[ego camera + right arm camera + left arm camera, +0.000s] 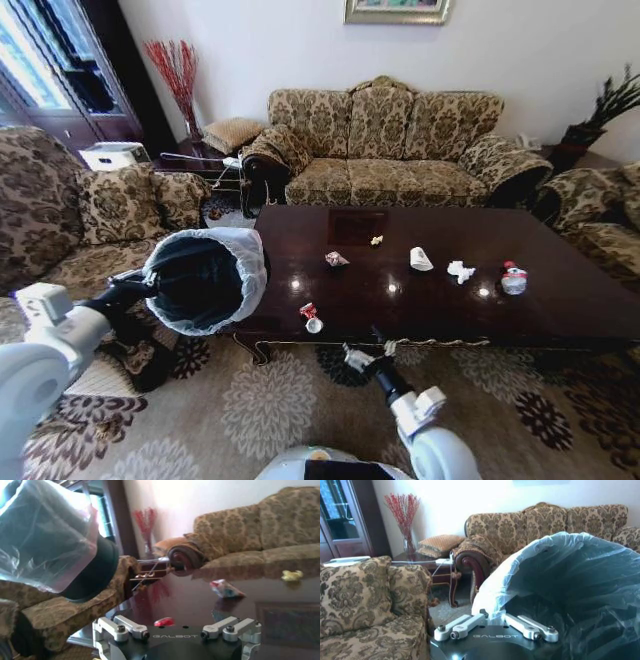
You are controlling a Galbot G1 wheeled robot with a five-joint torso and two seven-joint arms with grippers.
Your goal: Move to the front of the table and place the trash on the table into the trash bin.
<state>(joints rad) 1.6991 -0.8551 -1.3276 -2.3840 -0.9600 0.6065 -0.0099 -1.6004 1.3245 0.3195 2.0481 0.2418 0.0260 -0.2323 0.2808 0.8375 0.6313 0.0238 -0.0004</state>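
Litter lies scattered on the dark table [560, 300]: a crushed can [310, 312] near the front edge, a paper cup [421, 259], a bottle [513, 278]. The left gripper [496, 627], marked GALBOT, clamps the trash bin [205, 280] at the table's left end. The right gripper [358, 357] hangs spread at the front edge.

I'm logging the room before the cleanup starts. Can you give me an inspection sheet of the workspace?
Surface: dark glossy table, upright, litter scattered on top.
Job's things: crushed can near the front edge; wrapper; yellow scrap; paper cup; tissue; bottle. Bag-lined bin held up at the table's left end.
Clutter: nothing seen beyond the litter.
End effectors: left end effector at the bin's rim; right end effector low at the front edge, apart from the can.
Cables: white cable by the side table.
Surroundings: patterned sofas, floral carpet.
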